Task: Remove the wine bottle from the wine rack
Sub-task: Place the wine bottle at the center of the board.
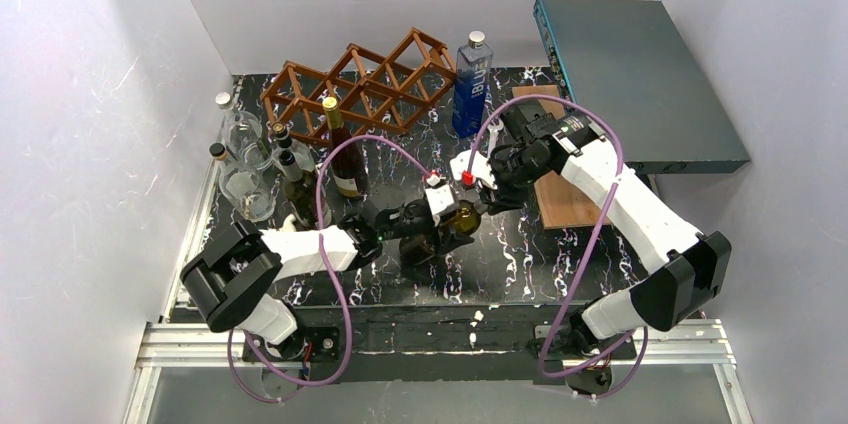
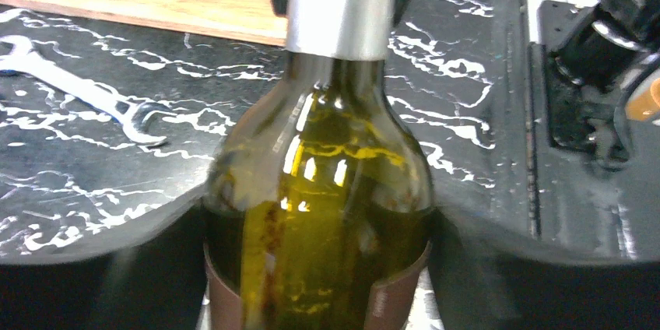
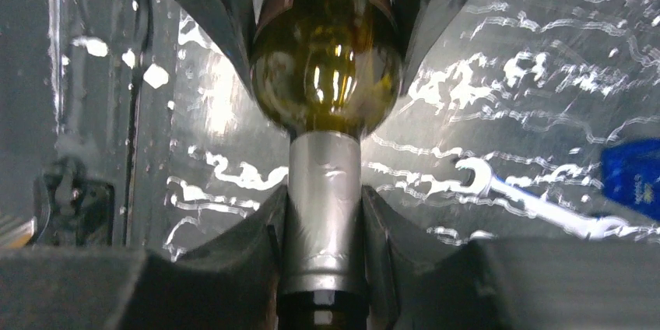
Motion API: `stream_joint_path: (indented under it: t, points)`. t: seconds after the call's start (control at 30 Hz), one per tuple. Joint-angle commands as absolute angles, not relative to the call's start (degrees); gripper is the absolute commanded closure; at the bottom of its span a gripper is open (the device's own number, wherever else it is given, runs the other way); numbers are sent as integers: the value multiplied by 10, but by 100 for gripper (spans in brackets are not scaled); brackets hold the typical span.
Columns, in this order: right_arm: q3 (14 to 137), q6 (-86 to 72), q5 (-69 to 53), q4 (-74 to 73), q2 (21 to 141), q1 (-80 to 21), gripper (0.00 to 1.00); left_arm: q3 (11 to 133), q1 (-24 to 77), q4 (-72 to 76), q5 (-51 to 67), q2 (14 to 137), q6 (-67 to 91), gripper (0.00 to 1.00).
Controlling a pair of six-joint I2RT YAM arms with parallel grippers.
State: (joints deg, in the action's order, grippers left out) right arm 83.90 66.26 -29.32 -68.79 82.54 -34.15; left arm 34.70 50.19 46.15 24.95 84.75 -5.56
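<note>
- Wine bottle (image 1: 457, 218): olive-green glass with a silver foil neck, held at a tilt, neck up, low over the marbled table (image 1: 520, 254) between the two arms, well apart from the wine rack (image 1: 360, 89). Judged from this, it is already out of its cell and what remains is setting it down.
- Right gripper (image 3: 323, 213): fingers clenched on the foil neck, one pad on each side, in contact.
- Left gripper (image 2: 319, 268): fingers flank the bottle's body just below the shoulder. The blurred view does not show whether they press or have let go.
- Procedure: keep the neck grip firm until the left gripper has closed on the body, and keep the bottle neck up. A neck-only hold on smooth foil can let the heavy body swing or slip, so lower it slowly.
- Procedure: do not withdraw the left gripper until the body is supported by the table.
- Clearances: a wrench (image 2: 93, 100) lies on the table just beyond the bottle. A wooden board (image 1: 560, 199) lies to the right, with standing bottles (image 1: 345, 149) to the left. Choose bare surface between them.
</note>
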Motion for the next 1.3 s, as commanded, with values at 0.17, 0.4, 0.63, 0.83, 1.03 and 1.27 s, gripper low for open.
stream_joint_path:
  t: [0.17, 0.4, 0.63, 0.83, 1.03, 1.27]
  points:
    - [874, 637, -370, -676, 804, -345, 82, 363, 499, 464, 262, 832, -28, 98]
    - [860, 540, -444, -620, 787, -338, 26, 342, 498, 470, 207, 774, -8, 100]
    - [861, 358, -546, -516, 770, -270, 2, 325, 499, 491, 160, 723, 31, 100]
    - [823, 79, -577, -319, 758, -242, 2, 319, 501, 506, 142, 697, 46, 100]
    - [782, -14, -598, -248, 759, -241, 2, 331, 507, 511, 127, 698, 70, 100]
    - [752, -3, -598, -248, 749, -243, 8, 345, 525, 512, 82, 708, 94, 100]
